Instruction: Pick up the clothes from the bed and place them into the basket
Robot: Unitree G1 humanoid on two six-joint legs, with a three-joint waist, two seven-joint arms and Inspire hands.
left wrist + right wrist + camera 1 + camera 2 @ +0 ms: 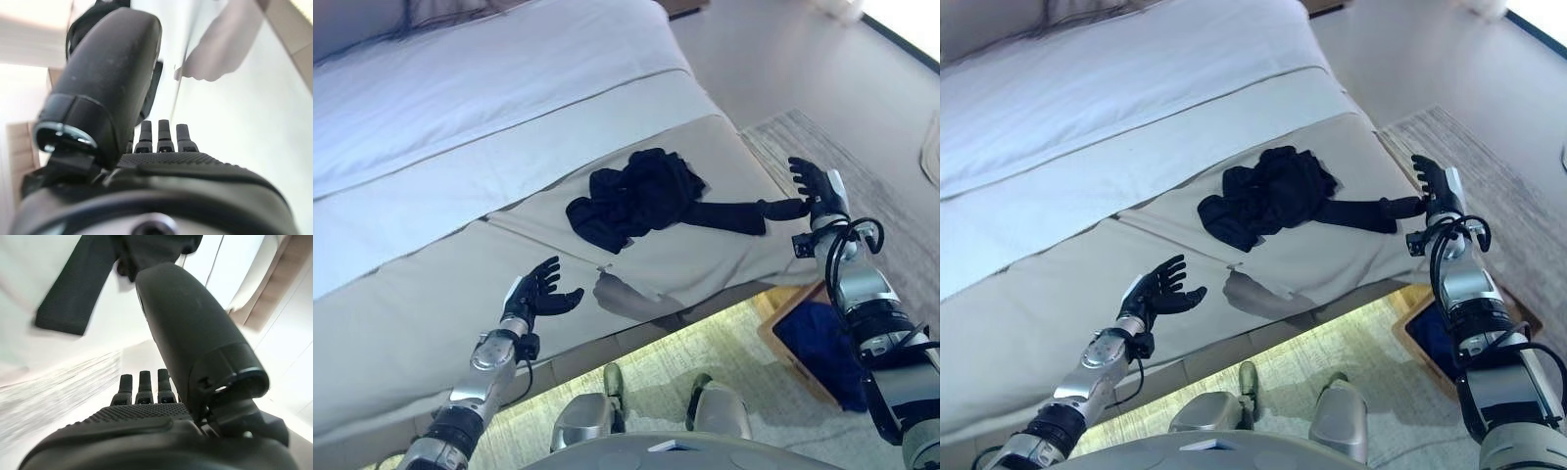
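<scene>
Right robot hand (146, 416) fills the near view, dark and textured across the palm, fingers (141, 384) straight, broad thumb (195, 338) standing out. Nothing held. Beyond the thumb tip, a black fabric garment (88, 279), one flat sleeve-like strip, lies on the pale beige bed cover (29, 293), apart from the fingers.

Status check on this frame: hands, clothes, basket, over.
Left hand open over the bed, empty. Right hand open beside the dark clothes, apart from the sleeve end. Basket on the floor, blue cloth inside. Path clear.
</scene>
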